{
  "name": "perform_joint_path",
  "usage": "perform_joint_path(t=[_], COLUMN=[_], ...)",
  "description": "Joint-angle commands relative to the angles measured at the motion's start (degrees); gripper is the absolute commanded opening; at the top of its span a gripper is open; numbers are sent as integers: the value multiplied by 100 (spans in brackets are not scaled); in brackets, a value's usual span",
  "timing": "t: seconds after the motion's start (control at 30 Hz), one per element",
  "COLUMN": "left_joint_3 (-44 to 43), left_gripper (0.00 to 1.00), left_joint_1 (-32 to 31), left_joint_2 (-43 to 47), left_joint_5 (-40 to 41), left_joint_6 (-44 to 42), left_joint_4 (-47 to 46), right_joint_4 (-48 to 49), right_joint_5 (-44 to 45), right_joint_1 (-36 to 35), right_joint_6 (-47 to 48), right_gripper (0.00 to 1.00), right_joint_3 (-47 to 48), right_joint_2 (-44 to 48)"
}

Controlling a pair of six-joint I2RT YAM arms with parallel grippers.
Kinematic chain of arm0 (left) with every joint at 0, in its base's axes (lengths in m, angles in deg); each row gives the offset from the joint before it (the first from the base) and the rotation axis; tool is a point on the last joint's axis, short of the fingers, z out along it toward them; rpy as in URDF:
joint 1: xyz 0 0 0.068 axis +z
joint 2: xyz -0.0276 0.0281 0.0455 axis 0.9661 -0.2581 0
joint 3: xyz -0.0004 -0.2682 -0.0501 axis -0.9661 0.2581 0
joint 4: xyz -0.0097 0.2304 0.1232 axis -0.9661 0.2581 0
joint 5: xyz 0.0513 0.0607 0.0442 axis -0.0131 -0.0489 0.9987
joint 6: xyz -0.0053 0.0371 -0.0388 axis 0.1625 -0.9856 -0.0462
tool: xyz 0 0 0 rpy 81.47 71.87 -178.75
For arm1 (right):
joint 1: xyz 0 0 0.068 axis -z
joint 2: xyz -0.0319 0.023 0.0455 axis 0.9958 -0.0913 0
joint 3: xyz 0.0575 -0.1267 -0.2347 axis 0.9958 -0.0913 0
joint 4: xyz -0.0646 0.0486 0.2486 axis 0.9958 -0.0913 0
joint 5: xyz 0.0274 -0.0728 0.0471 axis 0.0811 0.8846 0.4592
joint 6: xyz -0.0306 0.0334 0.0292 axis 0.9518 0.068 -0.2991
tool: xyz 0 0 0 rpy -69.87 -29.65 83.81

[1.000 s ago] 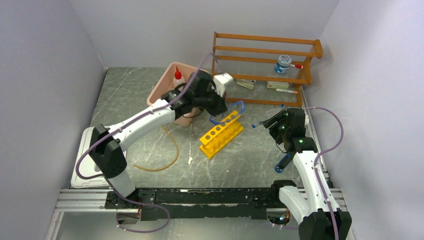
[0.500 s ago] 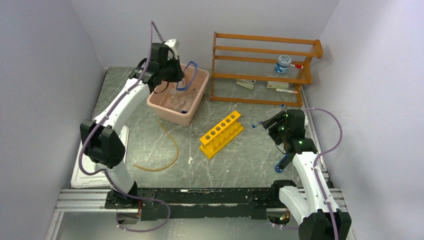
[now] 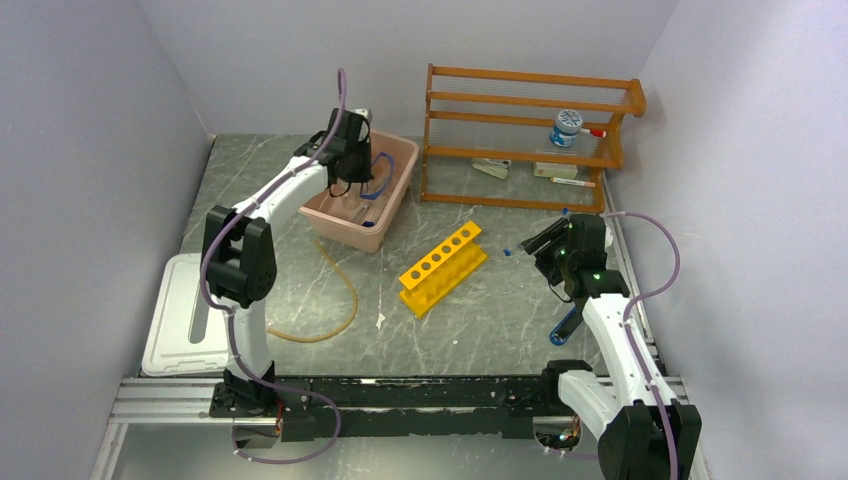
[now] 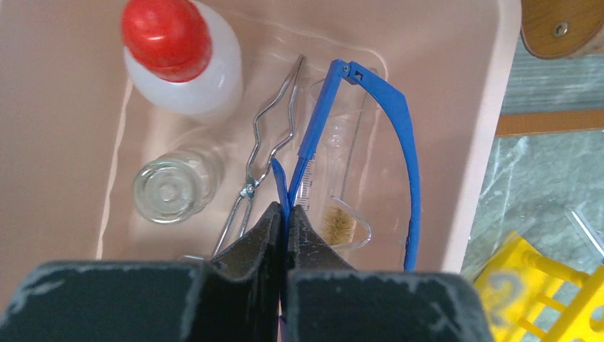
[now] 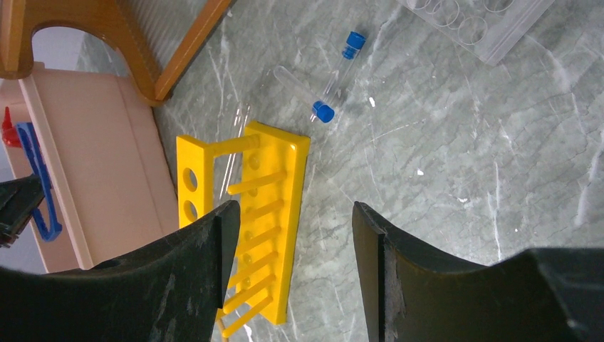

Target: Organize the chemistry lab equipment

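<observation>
My left gripper (image 4: pixel 286 210) is shut on the thin blue arm of the blue-framed goggles (image 4: pixel 399 135) and holds them inside the pink tub (image 4: pixel 491 107). Below it in the tub lie the red-capped squeeze bottle (image 4: pixel 178 57), the metal tongs (image 4: pixel 267 142), a small clear glass vessel (image 4: pixel 171 189) and a clear cup with a brush (image 4: pixel 338 221). In the top view the gripper (image 3: pixel 352 188) hangs over the tub (image 3: pixel 345 225). My right gripper (image 5: pixel 295 214) is open and empty above the table to the right of the yellow holed rack (image 5: pixel 267 214), with two blue-capped tubes (image 5: pixel 335 71) beyond it.
The yellow rack (image 3: pixel 443 267) lies mid-table. Tan tubing (image 3: pixel 340 300) curls to its left. The white lid (image 3: pixel 185 320) lies at the near left. The wooden shelf rack (image 3: pixel 530 130) stands at the back right. A clear holed tray (image 5: pixel 477 21) lies by the right wall.
My left gripper carried the goggles from above the yellow rack to the back left, then lowered them into the pink tub. The right arm has hardly moved.
</observation>
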Motion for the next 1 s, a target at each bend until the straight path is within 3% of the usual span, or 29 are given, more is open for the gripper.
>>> perform_joint_path(t=[0.0,0.13,0.4,0.67,0.97], left_joint_3=[-223,-247,-310,-464,-666], left_gripper=[5,5,5,29,43], left_joint_1=[-348,-378,-396,-396,-395], left_joint_2=[-208,-409,-873,-1024,-625], left_joint_5=[696,976,585,111,-104], left_joint_6=[-266,-439,-585,-572,-690], left_joint_4=[-294,-419,-741,-709,-301], right_joint_4=[186,204,215,199,111], right_joint_5=[15,24,63,106,299], right_joint_1=[46,47,49,49,46], right_joint_6=[56,91,111,124,281], right_gripper=[63,63,63,63,63], right_joint_3=[78,103,127,170,307], right_joint_2=[-87,-149,-221,-219,-105])
